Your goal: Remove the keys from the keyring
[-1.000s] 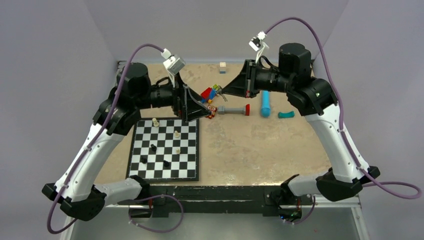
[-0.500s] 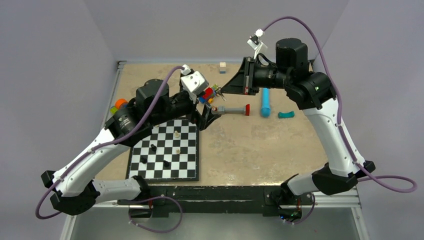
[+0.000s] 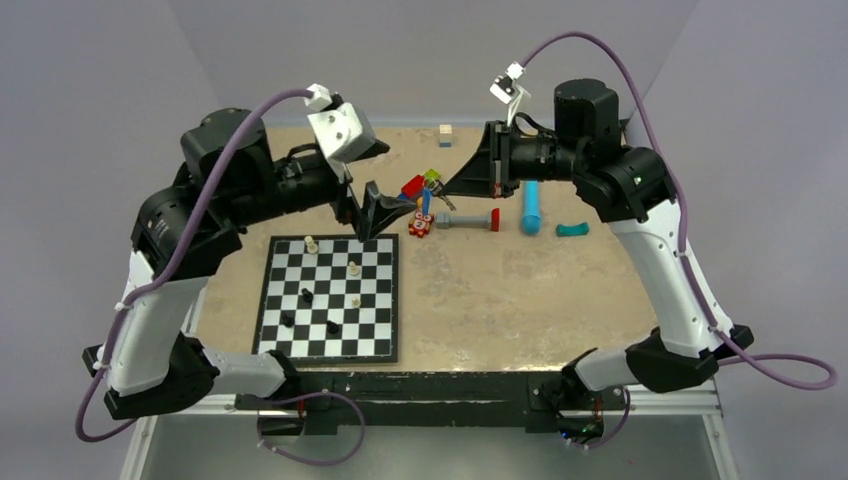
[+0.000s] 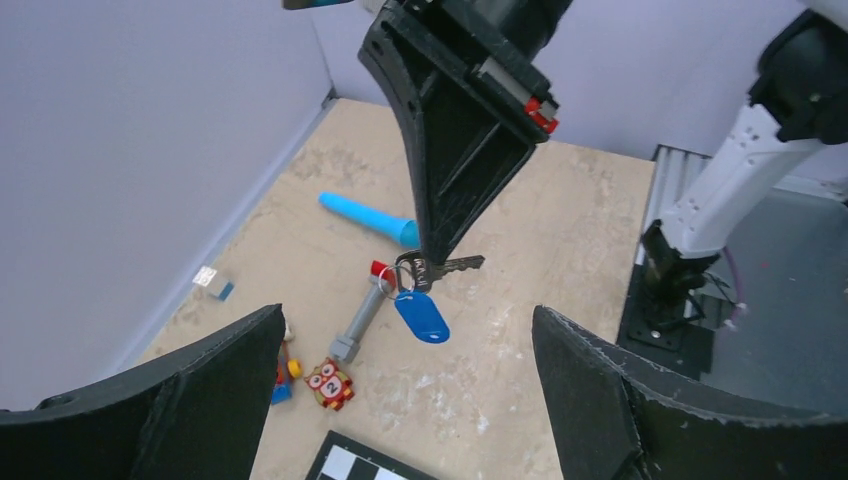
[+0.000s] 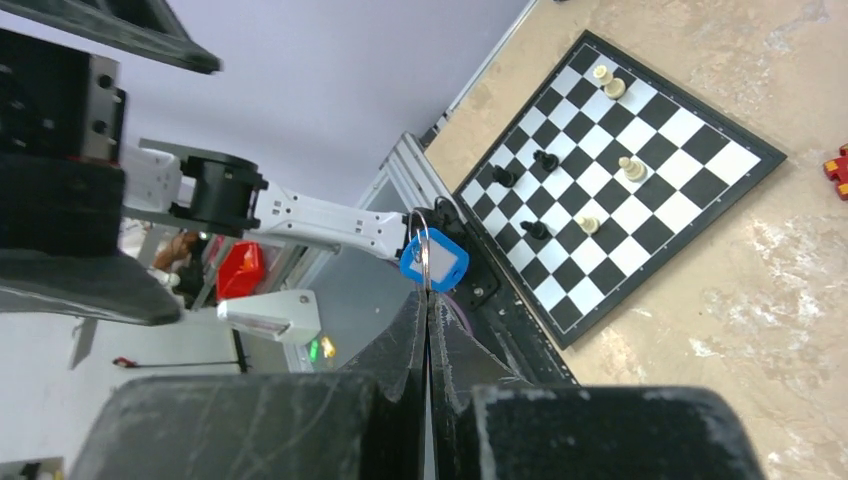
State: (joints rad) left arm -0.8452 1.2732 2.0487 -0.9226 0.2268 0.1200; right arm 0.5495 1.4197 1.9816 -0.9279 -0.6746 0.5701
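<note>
The chessboard (image 3: 330, 300) lies nearest the arm bases, left of centre on the worktop (image 3: 520, 300), with a few pieces standing on it. Just past its far edge the left gripper (image 3: 372, 212) hovers with its jaws spread wide and empty, facing right toward the bunch.

Beyond the board's far right corner a small red toy (image 4: 329, 383) and a grey bar with a red end (image 4: 362, 315) lie on the worktop. A light-blue cylinder (image 4: 368, 217) lies to their right.

Above these, clear of the worktop, the right gripper (image 4: 432, 245) has its jaws clenched on a key (image 4: 421, 315) at its head. The blue tag dangles below, and the keys (image 4: 458, 265) stick out sideways from the tip, not yet off the ring.

The step in hand looks like bringing the empty jaws onto a key. To do it well:
- Line them up so that one key blade, not the swinging tag, sits squarely between them.
- Close on the blade near its head.
- Keep the right arm steady as an anchor.
- Walk the key round the split coil rather than tugging it straight, since thin metal is likely to slip.
- Work low over bare worktop, so a dropped key would probably land within reach.
</note>
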